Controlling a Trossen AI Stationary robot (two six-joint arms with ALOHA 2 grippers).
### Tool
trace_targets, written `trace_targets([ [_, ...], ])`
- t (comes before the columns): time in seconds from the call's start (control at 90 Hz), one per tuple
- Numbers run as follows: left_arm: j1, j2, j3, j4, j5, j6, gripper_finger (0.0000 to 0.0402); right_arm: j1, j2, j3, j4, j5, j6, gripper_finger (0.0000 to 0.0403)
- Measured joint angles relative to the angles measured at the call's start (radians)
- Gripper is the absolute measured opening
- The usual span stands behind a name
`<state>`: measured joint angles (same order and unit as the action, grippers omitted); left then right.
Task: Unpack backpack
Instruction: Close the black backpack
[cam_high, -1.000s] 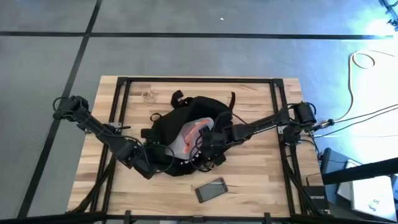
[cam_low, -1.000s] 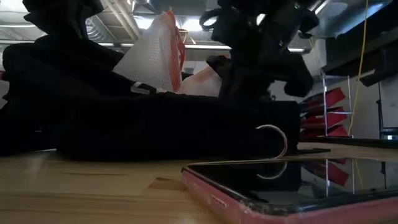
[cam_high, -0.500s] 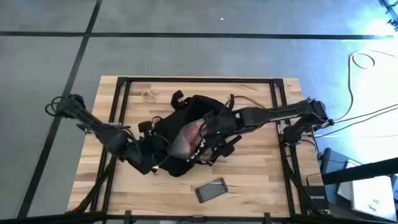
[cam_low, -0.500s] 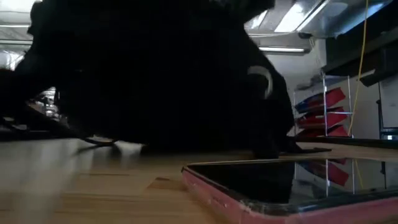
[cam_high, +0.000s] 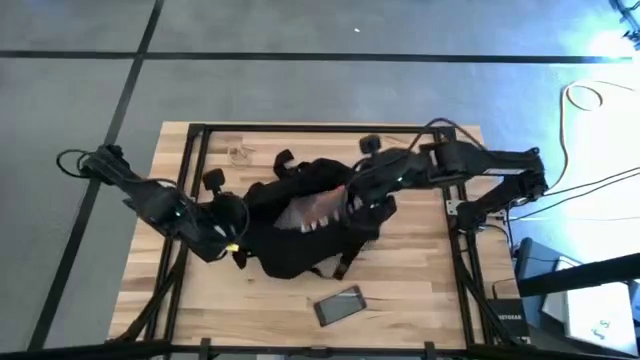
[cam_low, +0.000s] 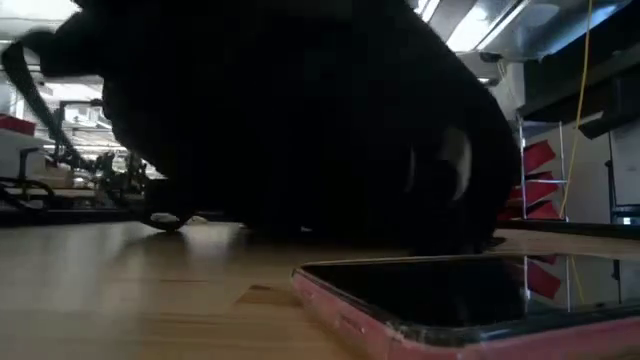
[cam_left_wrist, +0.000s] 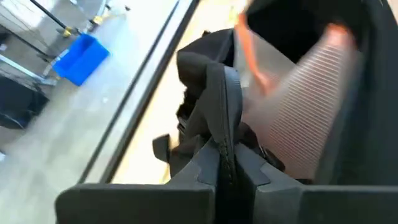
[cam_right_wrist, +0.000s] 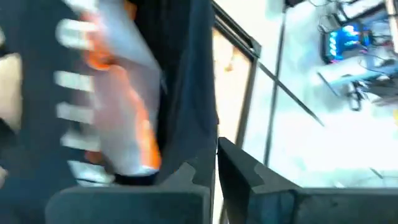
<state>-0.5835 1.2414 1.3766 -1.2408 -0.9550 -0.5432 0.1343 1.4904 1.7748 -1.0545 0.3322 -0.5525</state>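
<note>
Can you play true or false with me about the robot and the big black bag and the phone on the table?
1. The backpack is lying on the floor. False: it sits on the wooden table.
2. Both arms hold the bag's fabric. True: the left gripper and the right gripper each pinch an edge of it.
3. Something white and orange shows inside the open bag. True.
4. The pink-edged phone is inside the bag. False: it lies on the table beside it, nearer the front edge.
5. The phone's screen is lit up. False: it is dark.
</note>
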Motion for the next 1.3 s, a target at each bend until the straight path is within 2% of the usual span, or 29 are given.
trace_targets([
  [0.122,0.0,-0.02,0.0,-0.001,-0.062,0.058,0.0,-0.012,0.004,0.024,-0.006,0.016,-0.01,0.0],
  [0.2,0.0,-0.025,0.0,-0.002,-0.097,0.097,0.0,-0.024,0.004,0.027,-0.011,-0.014,-0.002,0.0],
  [0.344,0.0,-0.025,-0.002,-0.007,-0.081,0.144,0.0,-0.041,0.004,-0.001,-0.046,-0.026,0.074,0.0003],
  [0.456,-0.005,-0.025,-0.014,-0.029,0.037,0.209,0.0,-0.054,0.004,-0.046,-0.082,-0.002,0.127,0.0017],
  [0.533,-0.003,-0.024,-0.023,-0.048,0.127,0.206,0.0,-0.06,0.005,-0.076,-0.092,-0.021,0.184,0.0035],
  [0.811,-0.004,-0.024,-0.027,-0.104,0.459,-0.008,0.0,-0.071,-0.005,-0.256,-0.128,-0.04,0.28,0.0139],
  [0.922,-0.028,-0.025,-0.052,-0.15,0.52,-0.137,0.0,-0.072,-0.042,-0.387,-0.028,-0.044,0.262,0.0169],
  [1.011,-0.03,-0.022,-0.067,-0.164,0.591,-0.251,0.0,-0.086,-0.083,-0.494,0.066,-0.042,0.257,0.0171],
  [1.089,-0.02,-0.022,-0.073,-0.155,0.642,-0.265,0.0,-0.109,-0.115,-0.599,0.178,-0.101,0.258,0.0167],
  [1.167,-0.015,-0.02,-0.076,-0.151,0.638,-0.265,0.0,-0.132,-0.128,-0.706,0.315,-0.152,0.233,0.0166],
  [1.3,0.003,-0.02,-0.076,-0.152,0.594,-0.232,0.0007,-0.162,-0.117,-0.862,0.577,-0.16,0.178,0.0167],
])
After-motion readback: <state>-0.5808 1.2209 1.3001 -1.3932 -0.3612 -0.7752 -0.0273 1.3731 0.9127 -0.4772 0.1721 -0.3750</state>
